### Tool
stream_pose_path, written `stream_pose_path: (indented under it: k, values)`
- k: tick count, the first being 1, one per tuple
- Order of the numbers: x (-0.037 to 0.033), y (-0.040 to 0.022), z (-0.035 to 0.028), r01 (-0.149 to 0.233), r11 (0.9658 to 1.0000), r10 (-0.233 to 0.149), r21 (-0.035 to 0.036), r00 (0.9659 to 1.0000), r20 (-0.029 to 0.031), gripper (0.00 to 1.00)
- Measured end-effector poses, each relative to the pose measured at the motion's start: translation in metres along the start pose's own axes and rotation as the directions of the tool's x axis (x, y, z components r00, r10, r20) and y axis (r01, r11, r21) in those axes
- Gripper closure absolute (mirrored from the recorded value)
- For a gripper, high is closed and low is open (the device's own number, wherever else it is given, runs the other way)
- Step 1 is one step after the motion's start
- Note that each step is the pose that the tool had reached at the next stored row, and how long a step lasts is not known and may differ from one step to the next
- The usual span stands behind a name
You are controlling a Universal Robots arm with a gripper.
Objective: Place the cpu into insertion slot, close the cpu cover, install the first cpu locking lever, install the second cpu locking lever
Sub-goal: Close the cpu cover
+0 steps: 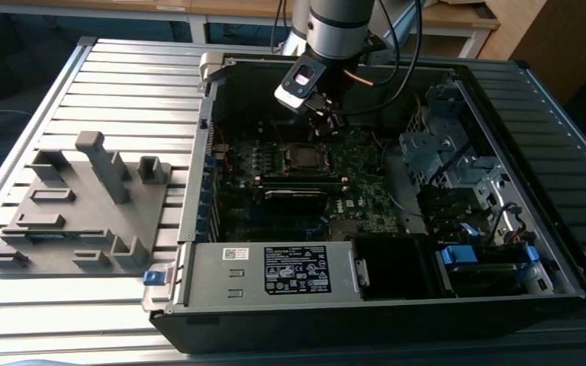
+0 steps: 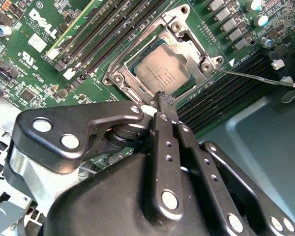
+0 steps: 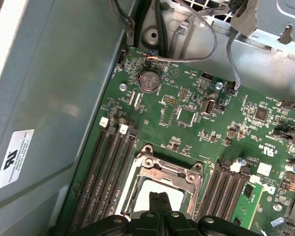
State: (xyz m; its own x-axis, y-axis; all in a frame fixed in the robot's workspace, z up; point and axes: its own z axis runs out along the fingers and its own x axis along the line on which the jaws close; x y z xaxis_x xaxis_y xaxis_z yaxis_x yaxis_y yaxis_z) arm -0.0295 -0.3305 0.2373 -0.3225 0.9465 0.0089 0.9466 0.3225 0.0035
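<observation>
On the slatted table (image 1: 130,91), near the exterior view's left edge, a grey fixture plate (image 1: 79,206) stood well apart from the work, so I judged it had no part in this step. Toward the exterior view's right lay the open computer case (image 1: 375,324), set on its side so that the green motherboard (image 1: 359,171) faced upward and the arm could reach it from above. Near the middle of the board sat the insertion slot (image 1: 301,156). The cpu (image 2: 162,71) lay flat inside it, its dull silver top showing through the cut-out of the cpu cover (image 2: 191,42). The cover appeared to lie down over the chip, so the placing looked done. The gripper (image 2: 163,98) was at one edge of the slot, though I could not tell if it touched. Its fingers (image 2: 160,147) were pressed together with nothing between them, probably to act as one narrow pushing tip and not to grasp. From one corner of the cover a thin locking lever (image 2: 255,77) stuck out across the neighbouring black memory slots (image 2: 221,98), apparently not yet hooked down.
</observation>
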Motion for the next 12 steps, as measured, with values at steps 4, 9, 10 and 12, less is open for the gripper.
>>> stream_pose_path:
  k: [4,9,10,12]
  values:
    - [0.0000,0.0000,0.0000,0.009,1.0000,-0.009,-0.0003,1.0000,-0.0011,0.90]
    - [0.0000,0.0000,0.0000,0.011,0.9999,-0.011,-0.0003,0.9999,-0.0012,0.90]
    - [0.0000,0.0000,0.0000,0.011,0.9999,-0.011,-0.0003,0.9999,-0.0012,0.90]
    - [0.0000,0.0000,0.0000,0.012,0.9999,-0.012,-0.0003,0.9999,-0.0012,0.90]
